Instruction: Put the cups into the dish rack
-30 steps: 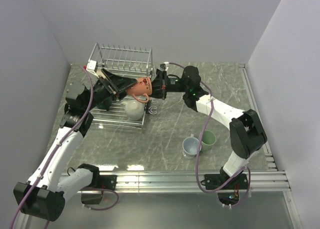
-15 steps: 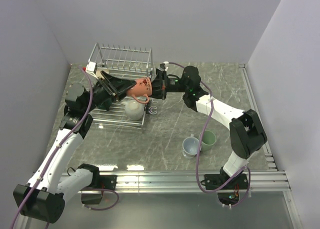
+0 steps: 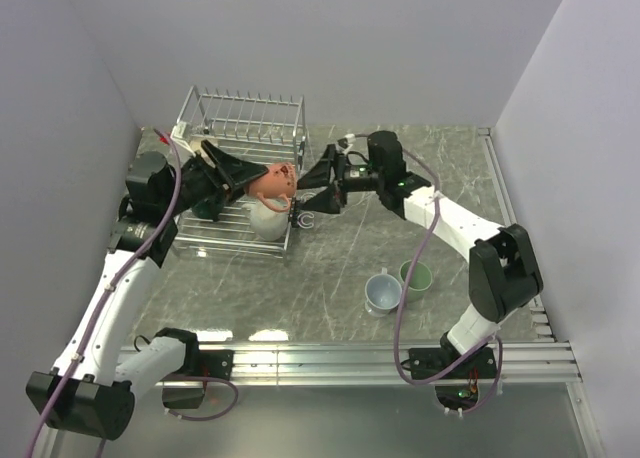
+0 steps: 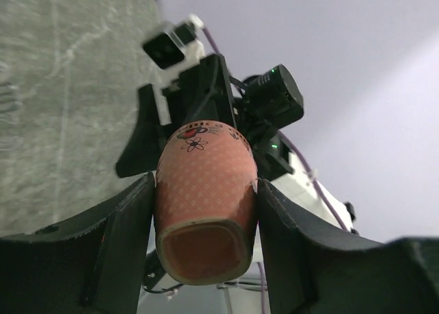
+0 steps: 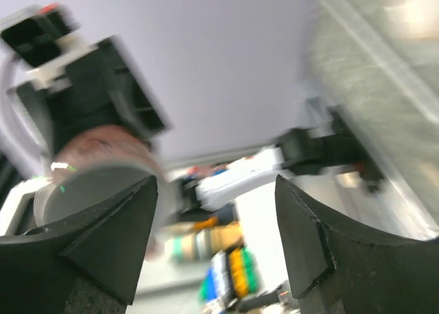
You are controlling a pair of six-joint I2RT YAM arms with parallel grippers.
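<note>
Sitting in dish rack [image 3: 245,118]: cream mug [image 3: 266,219].

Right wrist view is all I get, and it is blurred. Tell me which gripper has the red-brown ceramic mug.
Observer: The left wrist view shows the left gripper clamped on both sides of the red-brown ceramic mug.
Operator: Give me the right gripper's state.
Observer: From above, the right gripper is open, fingers spread at the mug's mouth end.
Operator: Say what is beneath the mug.
Observer: In the top view it overlaps the silver wire dish rack, where a cream round mug sits on the front section.
</note>
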